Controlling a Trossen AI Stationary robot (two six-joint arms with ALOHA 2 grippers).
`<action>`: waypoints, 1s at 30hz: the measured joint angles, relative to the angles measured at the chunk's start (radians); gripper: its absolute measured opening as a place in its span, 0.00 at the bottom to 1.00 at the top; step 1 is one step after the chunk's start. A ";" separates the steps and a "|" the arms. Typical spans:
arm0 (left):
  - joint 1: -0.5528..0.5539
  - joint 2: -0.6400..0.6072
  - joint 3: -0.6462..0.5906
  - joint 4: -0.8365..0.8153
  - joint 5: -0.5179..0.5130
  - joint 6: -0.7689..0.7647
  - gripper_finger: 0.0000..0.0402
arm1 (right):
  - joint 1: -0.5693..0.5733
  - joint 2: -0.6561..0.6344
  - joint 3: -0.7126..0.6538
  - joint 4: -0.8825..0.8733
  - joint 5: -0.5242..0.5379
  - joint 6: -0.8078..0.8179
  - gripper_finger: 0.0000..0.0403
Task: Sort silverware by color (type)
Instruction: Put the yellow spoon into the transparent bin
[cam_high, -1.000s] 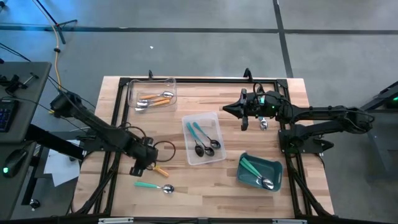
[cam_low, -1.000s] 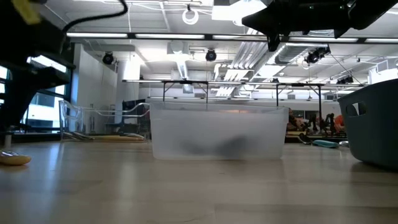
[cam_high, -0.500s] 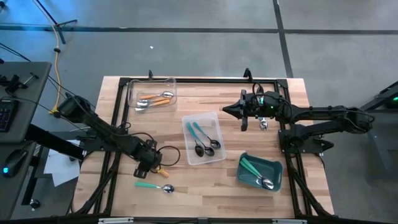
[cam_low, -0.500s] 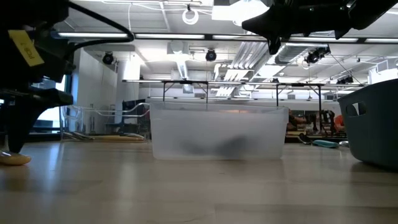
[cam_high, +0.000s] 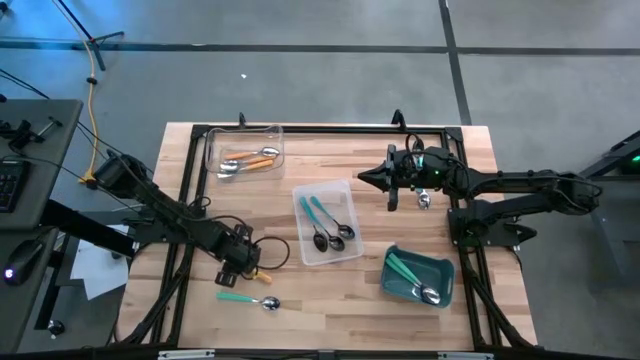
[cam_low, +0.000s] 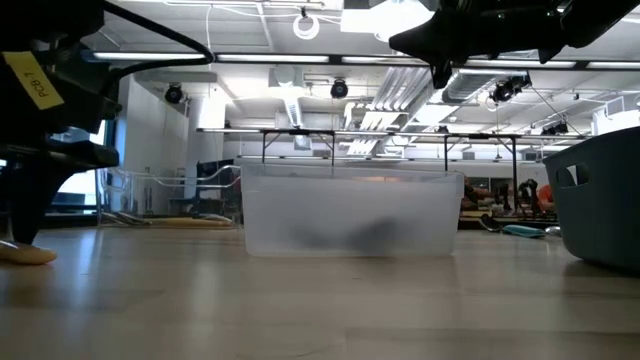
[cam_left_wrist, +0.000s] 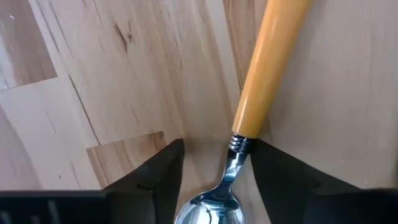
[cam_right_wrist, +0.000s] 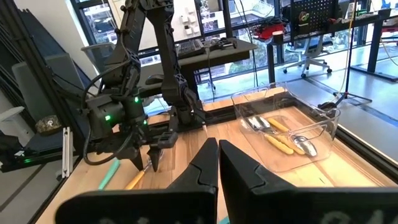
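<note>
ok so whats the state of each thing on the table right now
left tool: open, fingers either side of the orange spoon
orange spoon: flat on table
green spoon: loose on table
far tray: holds orange spoons
middle tray: holds blue spoons
teal bin: holds green spoons
right tool: shut, empty

Overhead and table-level cameras share the clear tray (cam_high: 328, 222).

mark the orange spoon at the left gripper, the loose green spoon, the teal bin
orange spoon (cam_left_wrist: 268, 68): left wrist view, handle.
green spoon (cam_high: 238, 297): high view, handle.
teal bin (cam_high: 446, 268): high view, right rim.
</note>
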 joint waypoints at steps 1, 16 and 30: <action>0.000 0.000 0.000 0.000 -0.003 0.000 0.41 | 0.000 0.000 0.000 0.000 0.000 0.000 0.00; 0.001 -0.020 -0.003 0.004 -0.011 0.023 0.05 | 0.000 0.000 0.000 -0.010 0.000 0.000 0.00; 0.002 -0.029 -0.004 0.004 -0.001 0.036 0.03 | 0.000 0.000 0.000 -0.040 0.000 0.001 0.00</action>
